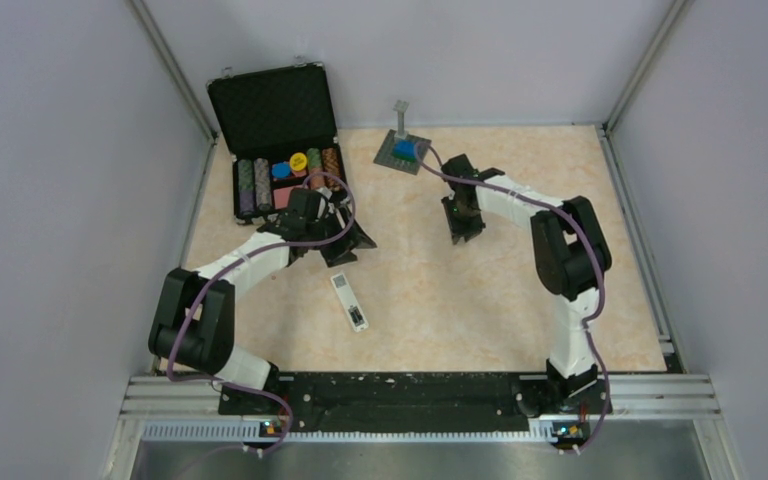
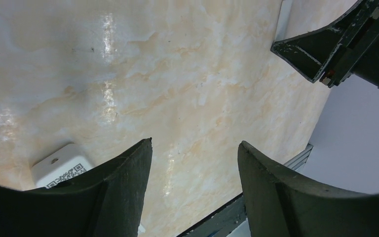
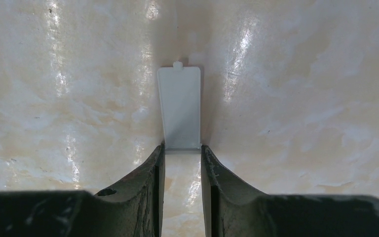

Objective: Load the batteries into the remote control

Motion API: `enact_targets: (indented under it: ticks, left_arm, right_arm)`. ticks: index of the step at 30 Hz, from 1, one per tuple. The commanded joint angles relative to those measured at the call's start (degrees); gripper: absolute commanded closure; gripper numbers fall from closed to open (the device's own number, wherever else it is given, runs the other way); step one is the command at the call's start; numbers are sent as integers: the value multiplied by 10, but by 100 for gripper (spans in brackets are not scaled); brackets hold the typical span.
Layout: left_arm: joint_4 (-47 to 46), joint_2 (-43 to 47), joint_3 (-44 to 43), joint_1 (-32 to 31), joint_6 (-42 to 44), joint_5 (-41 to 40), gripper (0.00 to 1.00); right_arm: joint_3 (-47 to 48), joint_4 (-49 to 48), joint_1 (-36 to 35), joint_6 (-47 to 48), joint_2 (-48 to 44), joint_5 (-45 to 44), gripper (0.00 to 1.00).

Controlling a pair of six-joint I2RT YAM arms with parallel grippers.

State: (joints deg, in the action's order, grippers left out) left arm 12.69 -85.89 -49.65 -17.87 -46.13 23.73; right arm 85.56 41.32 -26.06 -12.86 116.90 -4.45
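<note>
left jaws: spread, empty | right jaws: narrowed, tips at both edges of white cover plate (image 3: 179, 106); grip cannot be told | remote control (image 1: 350, 302): on worktop (image 1: 440, 300), just beside left jaws

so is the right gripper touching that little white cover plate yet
Touching. In the right wrist view both fingertips of the right gripper meet the near corners of the cover plate, no gap showing.
</note>
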Motion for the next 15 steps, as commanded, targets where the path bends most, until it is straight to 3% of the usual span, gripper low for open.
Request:
enact_targets:
  ticks: [1, 8, 15]
  left_arm:
    - [-55, -1, -7, 2, -5, 24, 31]
    - [-103, -14, 1, 0, -20, 40, 31]
    - [-186, -46, 7, -17, -37, 50, 30]
  right_arm:
    - [-20, -31, 3, 3, -31, 29, 76]
    - [-50, -53, 2, -16, -88, 74, 78]
    - [-146, -129, 2, -39, -182, 166, 79]
